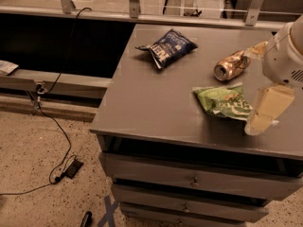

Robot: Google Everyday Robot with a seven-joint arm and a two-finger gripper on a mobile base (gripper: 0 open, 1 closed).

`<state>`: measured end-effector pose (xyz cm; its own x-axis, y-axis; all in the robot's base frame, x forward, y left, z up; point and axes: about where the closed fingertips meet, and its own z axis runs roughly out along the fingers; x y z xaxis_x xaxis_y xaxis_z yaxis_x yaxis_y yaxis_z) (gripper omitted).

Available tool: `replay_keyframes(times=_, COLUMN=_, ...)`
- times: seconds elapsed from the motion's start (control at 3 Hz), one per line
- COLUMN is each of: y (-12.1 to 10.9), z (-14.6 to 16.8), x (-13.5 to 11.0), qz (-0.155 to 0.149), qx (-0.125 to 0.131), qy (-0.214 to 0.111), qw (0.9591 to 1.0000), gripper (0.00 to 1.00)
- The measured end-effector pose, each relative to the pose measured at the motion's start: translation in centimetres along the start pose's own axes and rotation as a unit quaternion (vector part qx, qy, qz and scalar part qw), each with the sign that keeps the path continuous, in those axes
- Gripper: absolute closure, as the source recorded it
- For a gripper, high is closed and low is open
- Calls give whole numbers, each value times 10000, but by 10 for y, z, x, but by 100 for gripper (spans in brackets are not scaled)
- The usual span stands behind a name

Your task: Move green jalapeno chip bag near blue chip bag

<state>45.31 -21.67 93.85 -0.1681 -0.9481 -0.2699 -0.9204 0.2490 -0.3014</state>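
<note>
Grey cabinet top (151,103) carries three loose things: two snack bags and one crushed can. One robot arm (286,56) reaches in from the right edge of the view.

The green jalapeno chip bag (221,102) lies flat toward the right side of the top, nearer the front edge than the other two things. It is bright green and crinkled, with pale print across its face and a silvery seam along its upper and left edges. Its right end runs behind the gripper.

The blue chip bag (165,46) lies toward the back of the top, left of centre and well apart from the green one. It is dark navy with white lettering and is crumpled at its left end.

The gold can (230,65) lies on its side between the two bags, toward the right, with its round end turned to the front. It sits near the green bag's upper edge but apart from it.

The gripper (262,112), pale cream, hangs at the right end of the green bag, low over the top. It is spread open and does not touch the bag.

Below the top, two drawer fronts (189,178) each show one small knob. One black cable (57,126) trails across the speckled floor (28,164) at left.
</note>
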Motion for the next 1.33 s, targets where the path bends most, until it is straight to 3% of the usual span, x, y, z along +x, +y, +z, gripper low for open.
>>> replay_keyframes(times=0.33, y=1, z=21, x=11, qz=21, qx=83, qy=-117, qw=9999, gripper=0)
replay_keyframes(times=0.67, y=2, z=36, x=25, qz=57, qx=187, qy=-133, qw=9997, gripper=18)
replay_keyframes(times=1.33, y=0, z=51, x=42, qz=130, qx=299, qy=28, qw=9995, gripper=65)
